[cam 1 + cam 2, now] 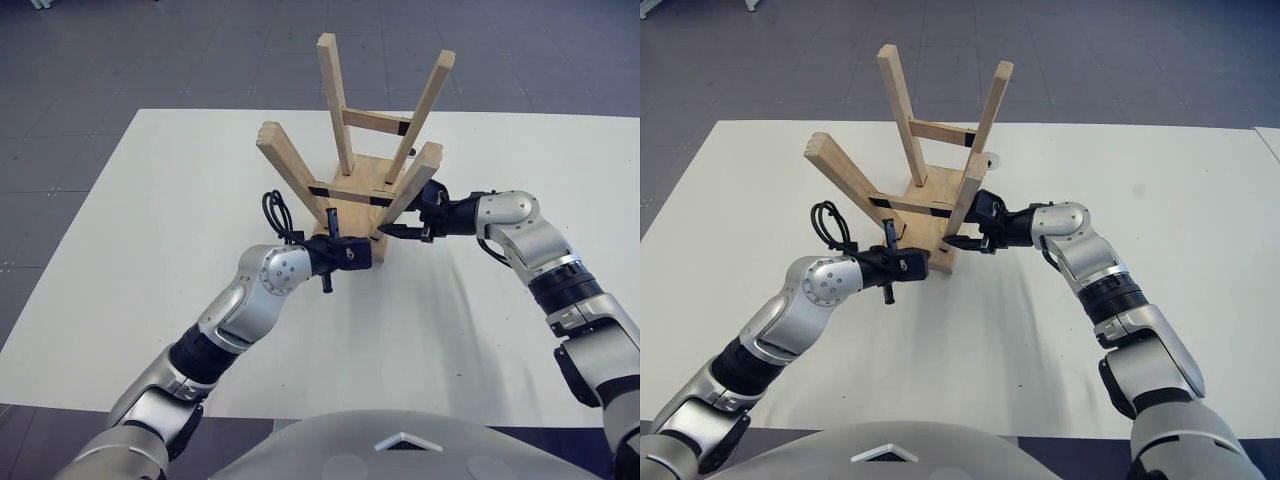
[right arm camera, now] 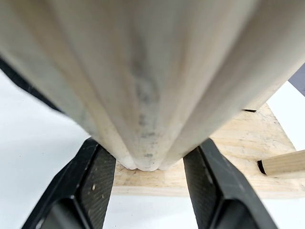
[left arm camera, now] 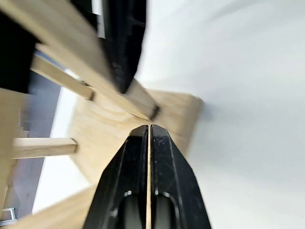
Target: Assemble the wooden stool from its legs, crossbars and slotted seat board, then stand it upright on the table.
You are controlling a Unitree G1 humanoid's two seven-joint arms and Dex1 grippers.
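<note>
1 leg [image 2: 143, 86] clasped by right claw [image 1: 408, 230], left claw [image 3: 149, 140] closed

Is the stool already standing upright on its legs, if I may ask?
No, the stool is upside down, its seat board down at the table and all four legs pointing up.

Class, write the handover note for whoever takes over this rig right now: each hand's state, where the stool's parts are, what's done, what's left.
Left hand: shut, at the near edge of the seat board.
Right hand: shut on the near right leg, close to its base.
Stool: upside down on the table, four legs up, both crossbars fitted.
Done: assembly looks complete.
Left: turn it over and stand it upright.
</note>
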